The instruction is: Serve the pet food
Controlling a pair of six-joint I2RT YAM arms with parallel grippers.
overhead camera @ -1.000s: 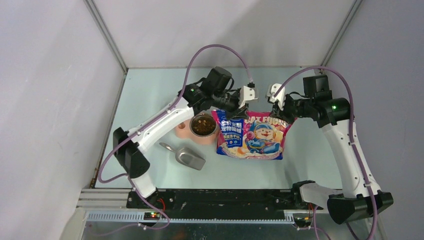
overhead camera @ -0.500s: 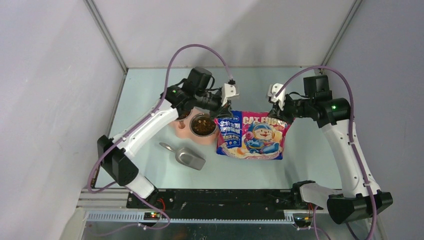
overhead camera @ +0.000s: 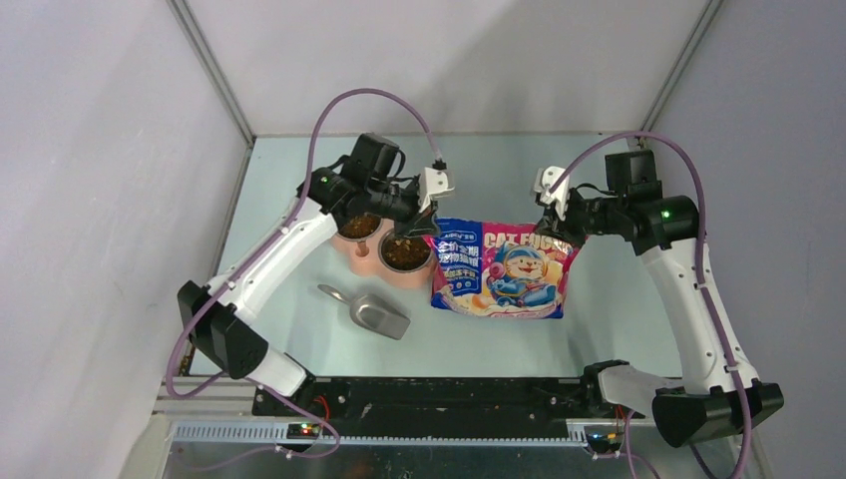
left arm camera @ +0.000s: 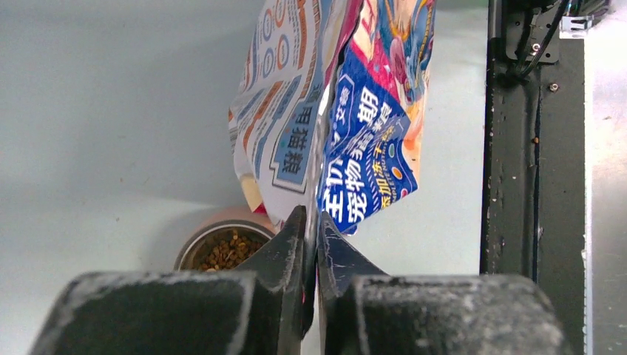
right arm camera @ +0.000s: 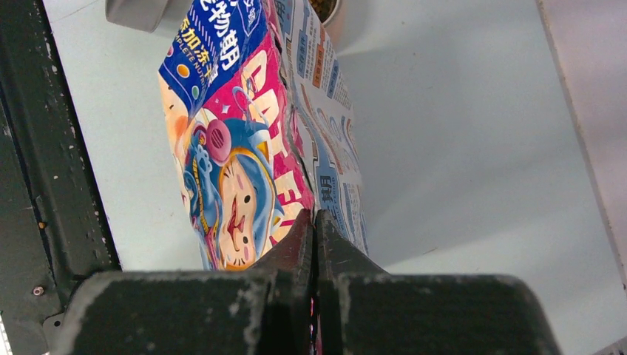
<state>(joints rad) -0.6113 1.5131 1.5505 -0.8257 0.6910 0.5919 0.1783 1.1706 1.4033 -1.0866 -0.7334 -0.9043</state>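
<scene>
Left end effector (left arm camera: 311,225): in the left wrist view we log its fingers nearly together, nipping one top corner of the cat-food bag (left arm camera: 347,140).

Right end effector (right arm camera: 314,220): its own camera shows fingers fully closed on the opposite top corner. Here and from overhead we see the cat-face print.

Bag, from overhead: it spans from one end effector to the other.

Pet food (overhead camera: 404,251): brown kibble in the pink double bowl (overhead camera: 384,276), directly under the left end effector. The overhead view shows both cups filled. The left wrist view catches one cup only, just beyond its left fingertip. The right wrist view gives a sliver past the bag.

Scoop (overhead camera: 377,314): we note it on the counter (overhead camera: 289,190), apart from the bowl, on the arm-base side of the left end effector.
</scene>
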